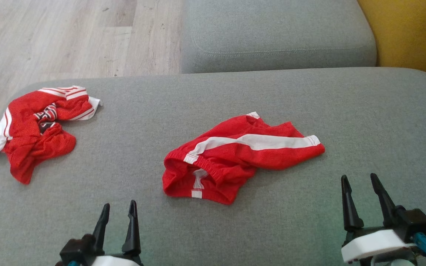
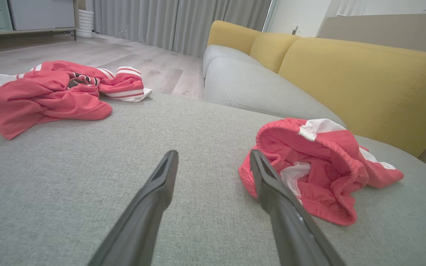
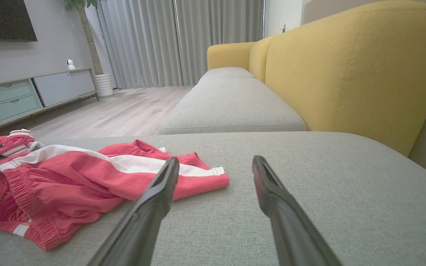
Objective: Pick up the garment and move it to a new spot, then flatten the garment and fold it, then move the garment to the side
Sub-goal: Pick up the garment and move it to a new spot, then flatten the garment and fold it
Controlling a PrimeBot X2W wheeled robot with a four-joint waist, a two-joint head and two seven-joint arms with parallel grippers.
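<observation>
The red shorts [image 1: 242,159] lie crumpled near the middle of the grey sofa seat [image 1: 364,99], with the waistband turned toward the robot and a white stripe running along the leg to the right. The left pincer [image 1: 119,204] is nearer the robot than the waistband and a little to its left, its two fingers spread apart and holding nothing. The right pincer [image 1: 358,176] is near the leg end, also spread wide and empty. A red shirt [image 1: 35,133] with white trim lies bunched at the left edge of the seat, well apart from the shorts. Beyond it is a wooden floor [image 1: 68,37].
</observation>
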